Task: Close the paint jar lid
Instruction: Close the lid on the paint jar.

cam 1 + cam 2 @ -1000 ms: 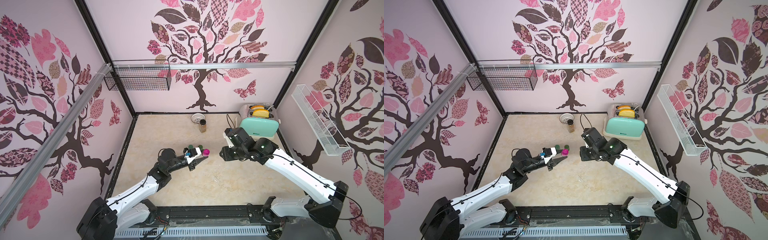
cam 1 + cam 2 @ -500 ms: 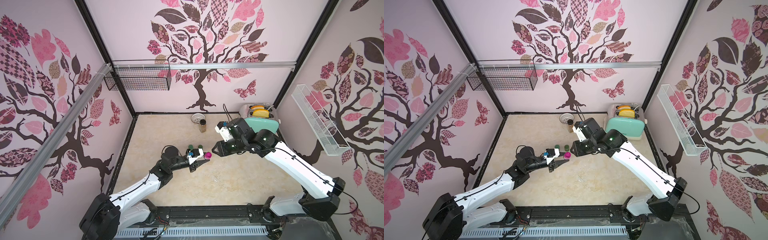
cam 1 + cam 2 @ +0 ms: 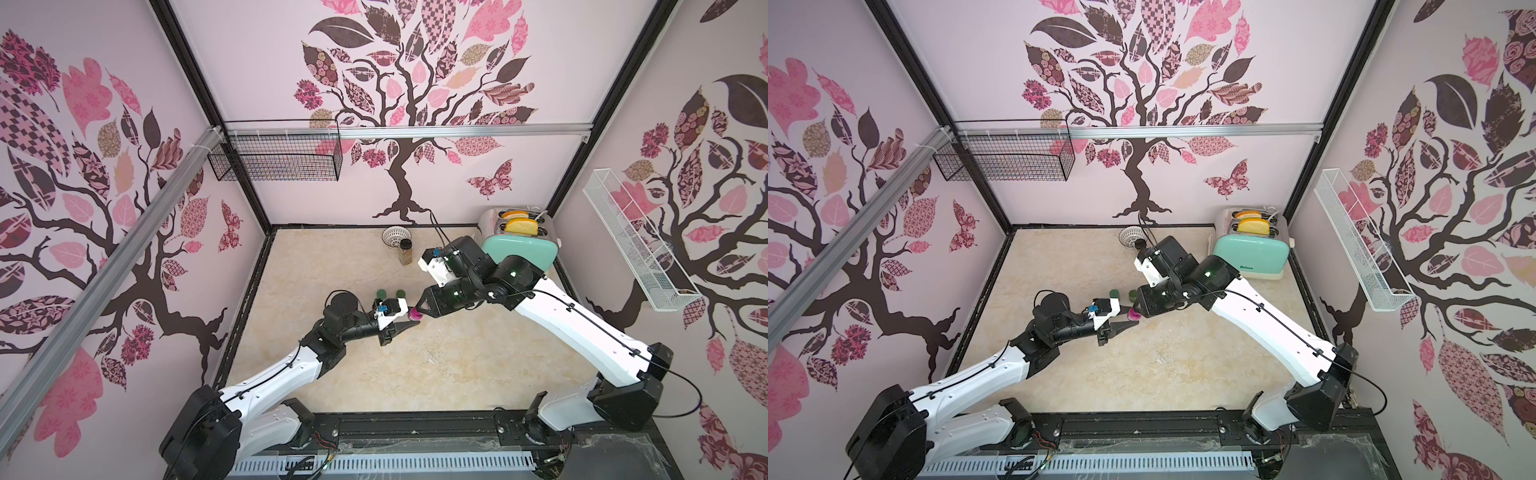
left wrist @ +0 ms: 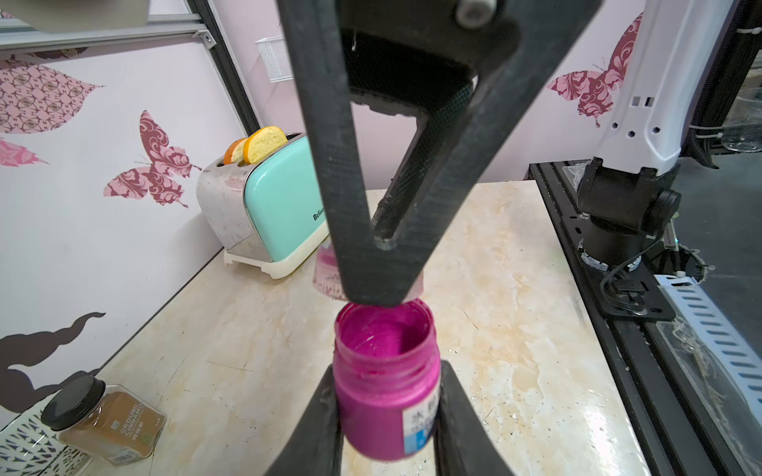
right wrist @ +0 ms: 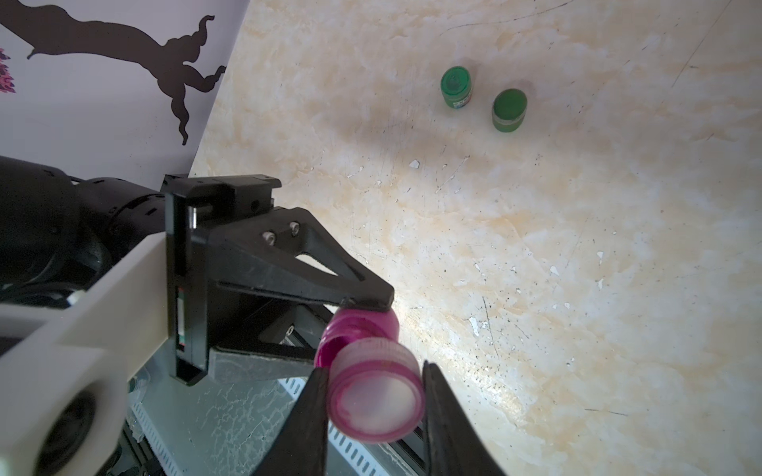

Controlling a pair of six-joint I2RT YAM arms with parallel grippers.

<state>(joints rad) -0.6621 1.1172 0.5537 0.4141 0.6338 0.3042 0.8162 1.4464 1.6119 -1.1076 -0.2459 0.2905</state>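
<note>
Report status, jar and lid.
Left gripper shut on pink jar. Right gripper shut on lid, at the open mouth, not seated. Nothing between them.

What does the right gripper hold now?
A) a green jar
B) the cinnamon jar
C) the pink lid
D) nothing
C: the right wrist view shows the right gripper shut on the pink lid, close to the open paint jar held by the left gripper.

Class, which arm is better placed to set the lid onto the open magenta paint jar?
Right. The right gripper is shut on the lid, poised near the open mouth of the paint jar; the left gripper is shut on the jar's body and can only steady it.
</note>
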